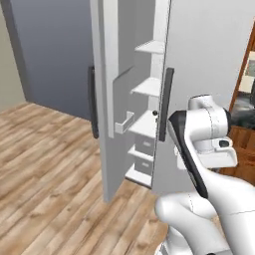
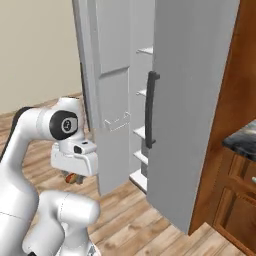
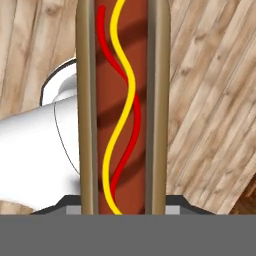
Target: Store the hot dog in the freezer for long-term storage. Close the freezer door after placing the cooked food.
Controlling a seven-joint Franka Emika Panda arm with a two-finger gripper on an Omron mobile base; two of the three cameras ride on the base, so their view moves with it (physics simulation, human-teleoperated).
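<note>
So, left base view: tall light grey freezer door with white inner bins (image 1: 115,99) stands swung open toward the camera, dark vertical bar handle (image 1: 92,102) on its outer edge. Behind it the narrow freezer compartment with white walls and white shelves (image 1: 148,87) is exposed, drawers at the bottom. Plain grey fridge door (image 1: 206,60) to the right is shut, its own dark handle (image 1: 166,103) just beside the gap. White arm rises at lower right, over light wooden plank floor (image 1: 50,169).

Right base view: same freezer door open, seen from its inner side; shelves visible between it and the fridge door. Brown wooden cabinet (image 2: 235,200) at far right with a dark countertop edge. Gripper (image 2: 73,177) hangs low under the white wrist, left of the freezer door and well outside the compartment. Small orange-red sausage in a tan bun (image 2: 73,177) peeks out beneath it.

Hand view: hot dog seen close, running bottom to top, red-brown sausage with yellow and red wavy lines between two tan bun walls. Jaws clamped on it at the bottom edge; plank floor behind.
</note>
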